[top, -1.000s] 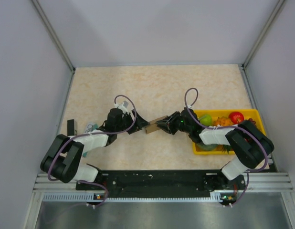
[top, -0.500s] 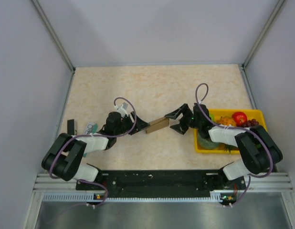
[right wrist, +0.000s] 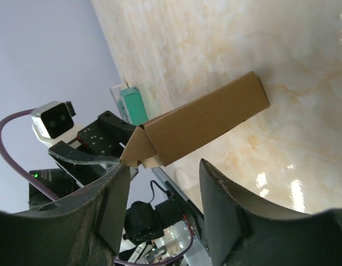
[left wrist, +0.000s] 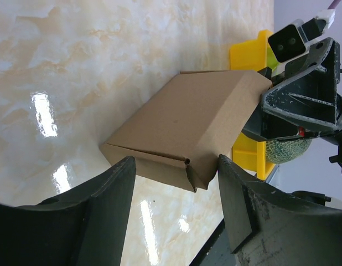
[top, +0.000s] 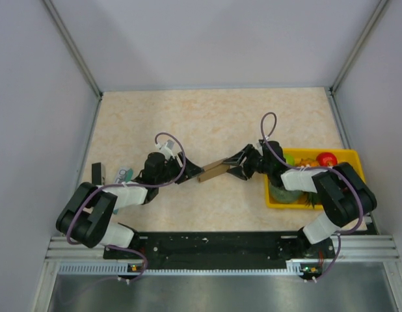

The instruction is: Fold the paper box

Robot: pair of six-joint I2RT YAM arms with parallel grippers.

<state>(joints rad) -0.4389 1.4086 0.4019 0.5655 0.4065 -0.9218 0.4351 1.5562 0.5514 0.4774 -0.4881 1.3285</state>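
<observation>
Brown cardboard fills the gap between the left fingers, which are spread wide about the near end of the box; whether they pinch it cannot be told. The right fingers stand open around the far end, gripping nothing. The box is mid-frame above the desk, seemingly folded into a flat carton, with one end flap apparently left to tuck.

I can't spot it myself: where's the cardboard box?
In the overhead view, the box is mid-table between the left tool and the right tool, left of the yellow tray.
</observation>
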